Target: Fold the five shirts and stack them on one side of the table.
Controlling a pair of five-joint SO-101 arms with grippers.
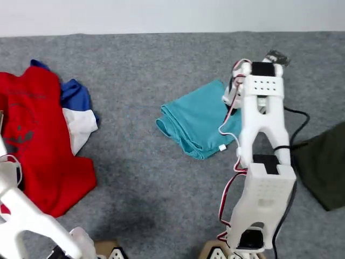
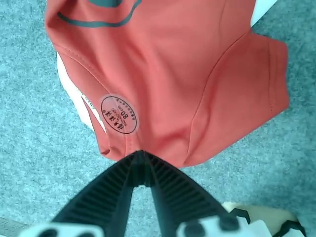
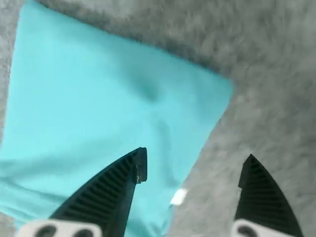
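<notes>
Hovering over the folded teal shirt (image 1: 197, 118) mid-worktop (image 1: 135, 189), the right jaws gape wide; the left jaws sit closed at the hem of the red shirt (image 2: 163, 74), far left.

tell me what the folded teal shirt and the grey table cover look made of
Folded teal shirt: probably soft matte knit fabric, cotton-like; limp folds, no sheen. Grey table cover: seemingly felt or short-pile carpet; fuzzy, mottled fibres show.

The dark green shirt (image 1: 322, 162) runs past the high view's edge.
</notes>
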